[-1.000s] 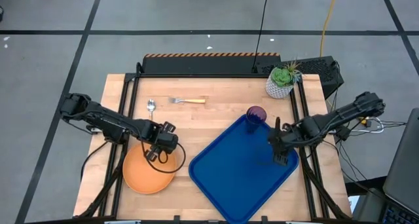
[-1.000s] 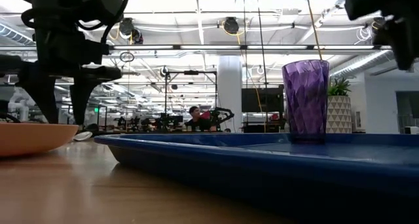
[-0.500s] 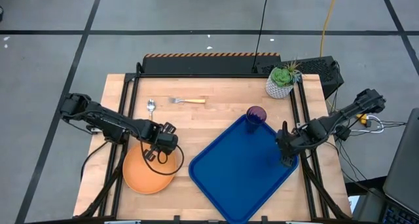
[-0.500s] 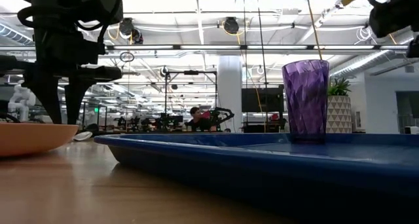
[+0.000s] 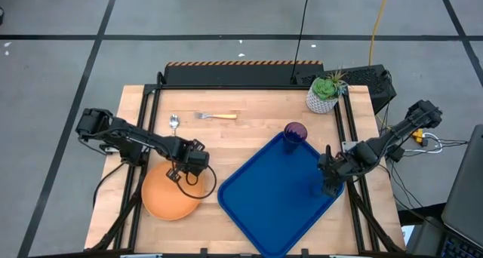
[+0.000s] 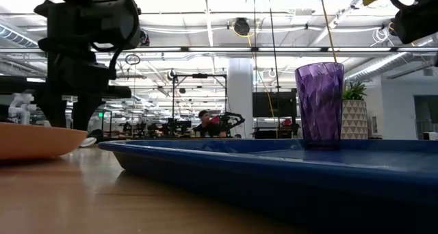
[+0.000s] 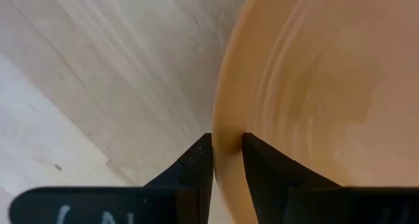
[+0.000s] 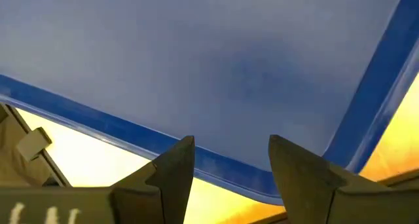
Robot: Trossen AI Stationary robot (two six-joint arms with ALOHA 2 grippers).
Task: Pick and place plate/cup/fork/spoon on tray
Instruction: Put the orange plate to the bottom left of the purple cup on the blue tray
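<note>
On the wooden desk [image 5: 249, 130], the left claw [image 7: 227, 160] straddles the plate [image 5: 170, 196] rim; the right claw [image 8: 230, 160] hangs open over the tray [image 5: 275, 194].

Orange plate [image 5: 172, 198] left of blue tray [image 5: 264, 205] holding purple cup [image 5: 294, 133].

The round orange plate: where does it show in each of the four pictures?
High view: round orange plate, front left of the table, left hand on its rim.
Low view: far left edge.
Left wrist view: fills the right, rim between the open fingers.
Right wrist view: not shown.
Shared landmark: large blue plastic tray.
</note>
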